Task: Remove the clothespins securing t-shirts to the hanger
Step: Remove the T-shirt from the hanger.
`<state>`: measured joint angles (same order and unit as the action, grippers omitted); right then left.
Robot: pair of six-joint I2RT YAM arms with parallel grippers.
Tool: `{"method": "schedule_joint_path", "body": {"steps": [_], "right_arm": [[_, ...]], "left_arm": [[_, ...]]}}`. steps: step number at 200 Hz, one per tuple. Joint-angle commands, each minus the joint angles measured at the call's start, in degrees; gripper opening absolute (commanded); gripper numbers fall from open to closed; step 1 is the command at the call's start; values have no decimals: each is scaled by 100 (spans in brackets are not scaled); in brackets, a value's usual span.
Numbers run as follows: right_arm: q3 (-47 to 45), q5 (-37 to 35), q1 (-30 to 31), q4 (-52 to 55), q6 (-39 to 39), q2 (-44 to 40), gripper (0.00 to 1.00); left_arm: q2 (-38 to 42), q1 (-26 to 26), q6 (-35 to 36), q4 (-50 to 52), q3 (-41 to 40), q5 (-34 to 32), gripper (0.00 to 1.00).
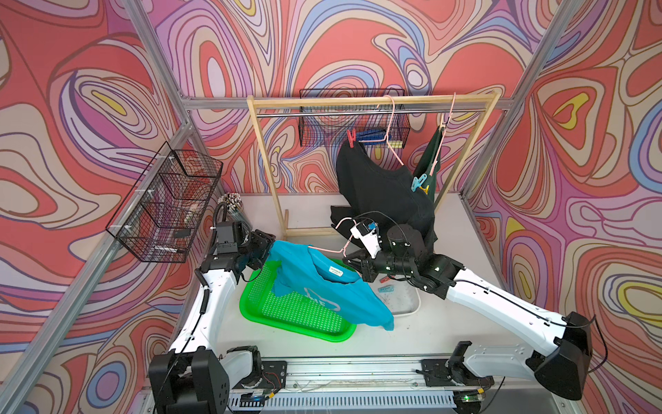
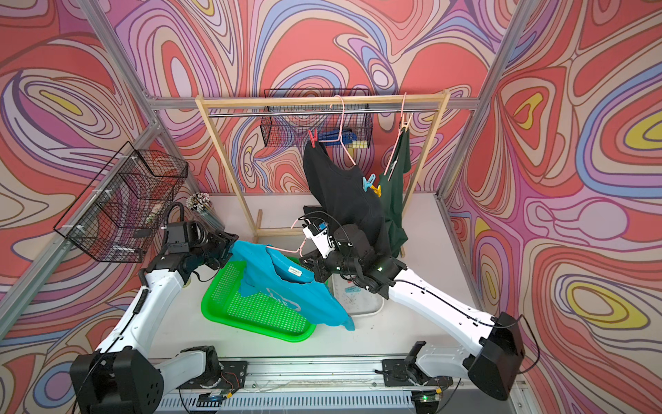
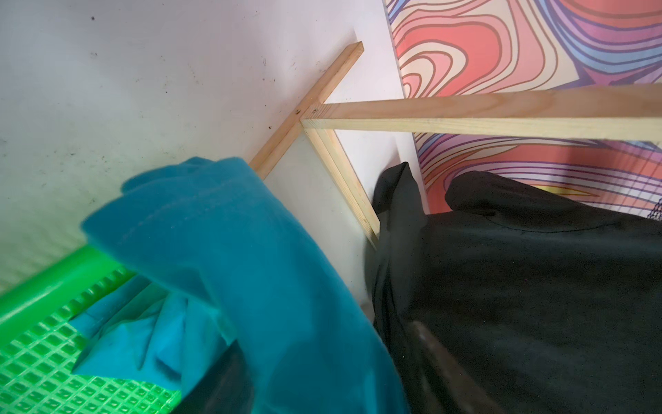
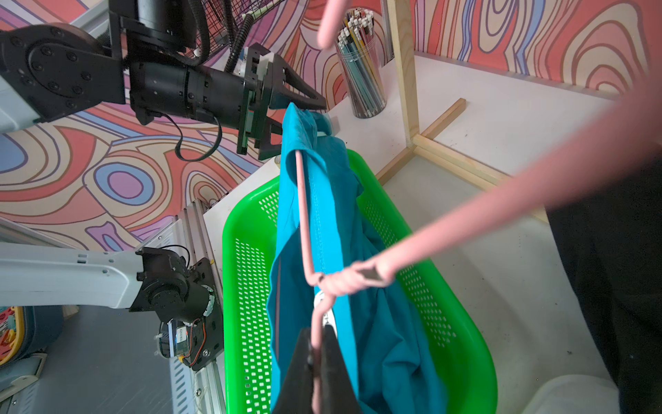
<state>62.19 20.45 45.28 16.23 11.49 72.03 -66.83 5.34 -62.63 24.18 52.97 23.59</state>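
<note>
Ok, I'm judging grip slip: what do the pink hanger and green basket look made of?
The pink hanger: thin wire, seemingly with a matte pink coating; it is twisted at the neck like wire. The green basket: glossy moulded plastic, judging by its sheen and regular perforations.

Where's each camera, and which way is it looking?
Top views: above the base, looking down at the wooden rack; left arm and right arm show.
Left wrist: on the left arm, facing the turquoise shirt; hardly any robot shows.
Right wrist: on the right arm, facing the left end effector; right end effector grips the pink hanger.
Wrist views share the green basket.
</note>
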Motion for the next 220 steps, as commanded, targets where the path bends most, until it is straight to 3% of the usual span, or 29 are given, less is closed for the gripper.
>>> {"method": "schedule_joint_path", "body": {"steps": [1, 58, 134, 220], "right_arm": [[-67, 52, -28, -164, -41, -177, 0], [-95, 21, -28, -154, -66, -194, 0], [-369, -27, -28, -127, -167, -423, 0], [-830, -487, -28, 117, -468, -1113, 0]], "left_arm": [[95, 46, -128, -205, -49, 48, 40], [63, 46, -166, -213, -75, 95, 0], [195, 54, -45, -126, 70, -197, 0], [496, 116, 554, 911, 709, -1757, 0]]}}
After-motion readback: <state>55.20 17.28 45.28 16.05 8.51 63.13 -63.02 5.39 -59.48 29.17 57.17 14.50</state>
